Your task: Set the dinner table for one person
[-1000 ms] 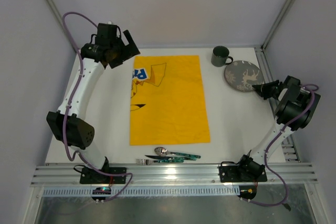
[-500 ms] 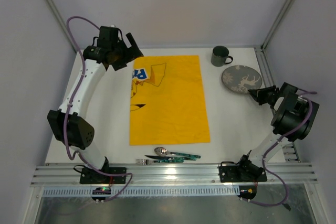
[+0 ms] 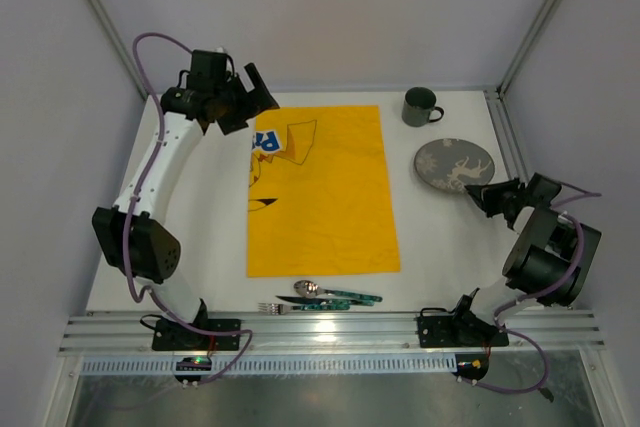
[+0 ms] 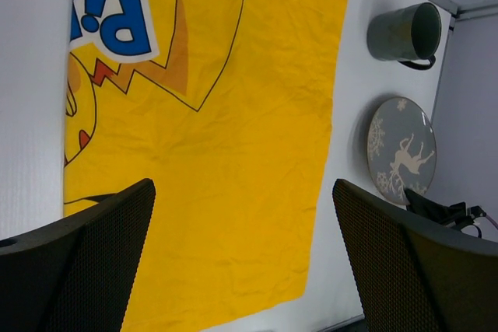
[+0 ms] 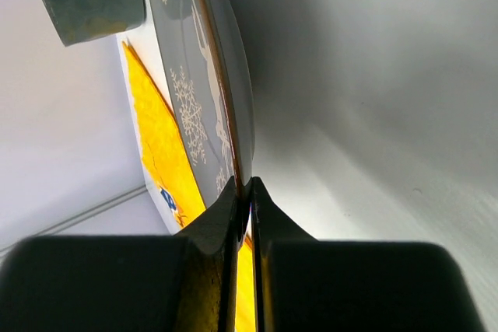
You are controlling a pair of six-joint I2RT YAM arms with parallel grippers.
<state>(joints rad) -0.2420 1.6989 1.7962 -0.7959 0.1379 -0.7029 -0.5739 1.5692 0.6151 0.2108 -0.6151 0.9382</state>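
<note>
Dinner table (image 3: 440,237): white top under everything. My R gripper (image 5: 250,189) clamped thin on plate (image 3: 455,164) rim, prob to shift it onto yellow cloth (image 3: 320,197); L gripper (image 3: 258,97) wide apart, empty, above cloth corner.

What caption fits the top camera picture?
Right pincer pinches the reindeer plate beside the yellow cloth; left pincer hovers open.
</note>
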